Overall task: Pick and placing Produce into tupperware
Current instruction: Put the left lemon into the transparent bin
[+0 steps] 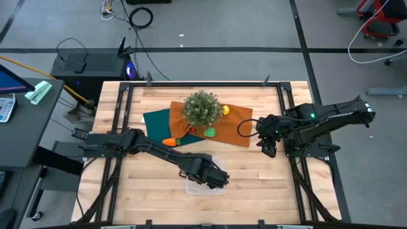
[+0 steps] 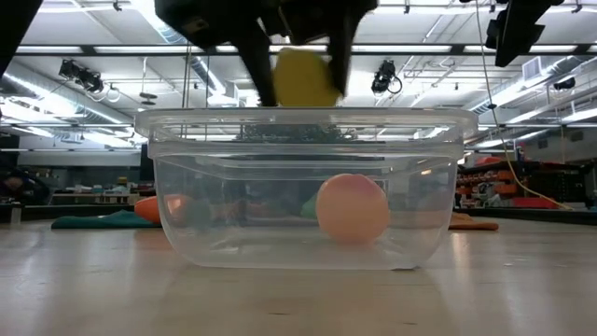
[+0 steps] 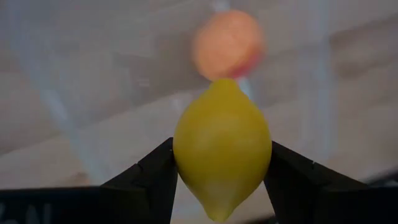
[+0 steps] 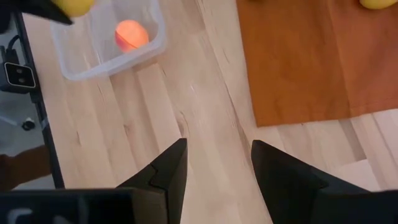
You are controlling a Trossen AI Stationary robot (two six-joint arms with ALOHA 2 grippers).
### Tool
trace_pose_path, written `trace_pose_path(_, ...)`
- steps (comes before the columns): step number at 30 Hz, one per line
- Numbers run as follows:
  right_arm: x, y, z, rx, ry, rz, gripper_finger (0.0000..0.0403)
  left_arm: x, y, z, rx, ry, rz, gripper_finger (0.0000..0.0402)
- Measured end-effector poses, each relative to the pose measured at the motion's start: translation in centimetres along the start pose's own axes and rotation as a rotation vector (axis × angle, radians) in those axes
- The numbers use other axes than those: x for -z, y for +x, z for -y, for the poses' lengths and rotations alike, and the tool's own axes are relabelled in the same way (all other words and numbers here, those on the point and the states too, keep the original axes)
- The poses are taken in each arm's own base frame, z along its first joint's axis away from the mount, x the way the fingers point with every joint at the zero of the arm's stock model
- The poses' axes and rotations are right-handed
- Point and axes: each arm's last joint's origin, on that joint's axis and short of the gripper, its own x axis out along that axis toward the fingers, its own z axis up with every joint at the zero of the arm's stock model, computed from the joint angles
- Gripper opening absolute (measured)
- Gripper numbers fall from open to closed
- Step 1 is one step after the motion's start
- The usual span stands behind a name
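**Left tool holding a lemon over the box**

Starting at your left, your left arm is reaching across the tabletop (image 1: 254,184) toward its near edge, and the left tool (image 3: 222,171) is gripping a yellow lemon-like piece (image 3: 222,146) between both fingers, which are pressing on its sides. The low view is showing that lemon hanging just above the rim of the tupperware (image 2: 303,191), not yet inside. The peach-coloured fruit (image 2: 353,207) is already lying on the floor of the box.

Moving toward the middle, the orange carrot (image 1: 168,142) is resting at the near edge of the dark green cloth (image 1: 156,121), beside the left arm. The bushy plant (image 1: 202,108) is standing where the green cloth meets the orange cloth (image 1: 238,130). The green piece (image 1: 209,132) is sitting on the orange cloth just in front of the plant, and the second lemon (image 1: 224,110) is lying just beside the plant on its right.

At your right, the right arm is waiting over the bare wood beside the orange cloth, and the right tool (image 4: 214,165) is standing open with nothing between its fingers.
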Motion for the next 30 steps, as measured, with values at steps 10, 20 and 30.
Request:
trace_pose_path(10,0.0,0.0,0.0,0.0,-0.023,0.002,0.0146,0.2,4.2,0.4,-0.068,-0.024,-0.007,0.0204)
trace_pose_path(20,0.0,0.0,0.0,0.0,-0.028,0.002,0.0146,0.2,5.5,0.1,-0.1,-0.027,0.004,0.0204)
trace_pose_path(30,0.0,0.0,0.0,-0.001,-0.028,0.002,0.0146,0.5,7.6,-0.2,-0.082,-0.028,-0.027,0.0204)
